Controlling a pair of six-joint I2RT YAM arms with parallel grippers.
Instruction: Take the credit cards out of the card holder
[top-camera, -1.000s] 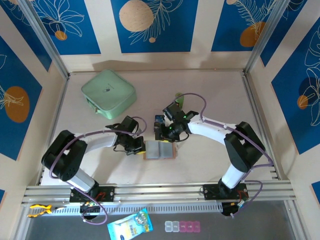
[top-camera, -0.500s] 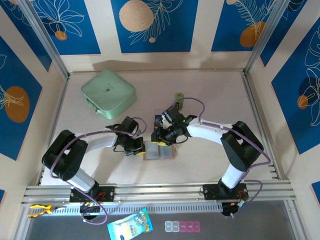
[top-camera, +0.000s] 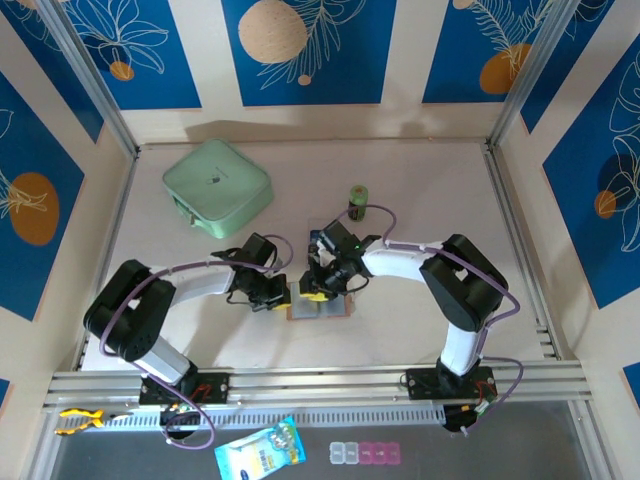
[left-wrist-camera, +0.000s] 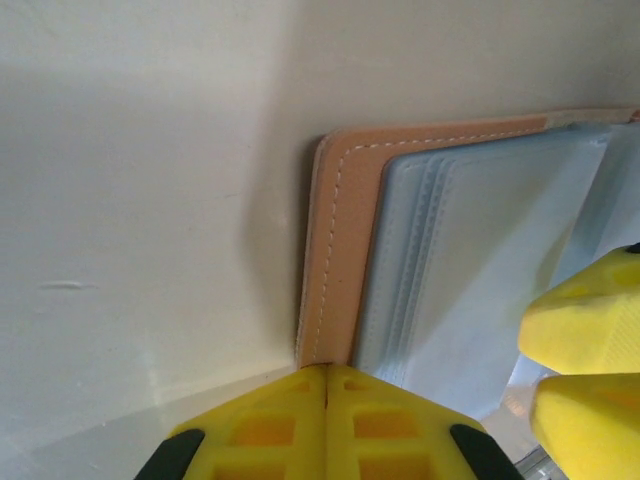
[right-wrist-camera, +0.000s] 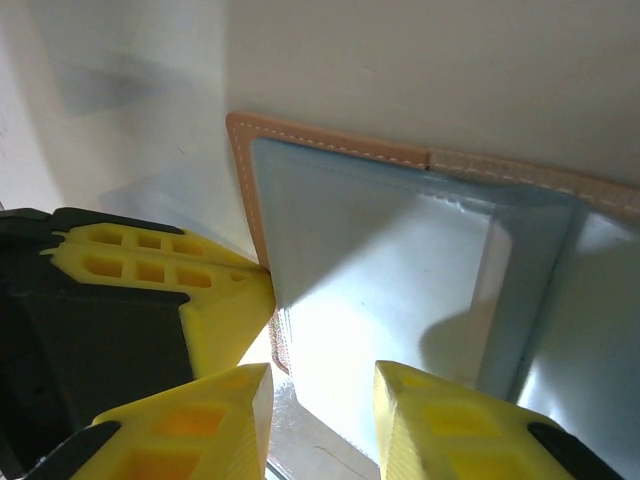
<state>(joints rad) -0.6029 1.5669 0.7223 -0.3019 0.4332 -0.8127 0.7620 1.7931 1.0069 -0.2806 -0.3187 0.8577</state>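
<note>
The tan card holder (top-camera: 322, 305) lies open on the table, its grey clear sleeves (right-wrist-camera: 400, 260) facing up. My left gripper (top-camera: 279, 293) is shut, and its yellow tip (left-wrist-camera: 327, 372) presses on the holder's stitched left edge (left-wrist-camera: 335, 250). My right gripper (top-camera: 318, 285) hovers low over the left sleeve, jaws apart, with the pale sleeve surface showing between its fingertips (right-wrist-camera: 240, 420). The sleeves are too pale to tell whether they hold credit cards. A small blue card (top-camera: 317, 238) lies just behind the holder.
A mint-green square case (top-camera: 217, 187) sits at the back left. A small green cylinder (top-camera: 357, 201) stands behind the right arm. Both grippers crowd the holder's left half, and the right one's fingers (left-wrist-camera: 590, 330) show in the left wrist view.
My right gripper has moved left and toward me onto the holder's left sleeve, uncovering the green cylinder, and its jaws have narrowed a little. The left gripper has stayed put.
</note>
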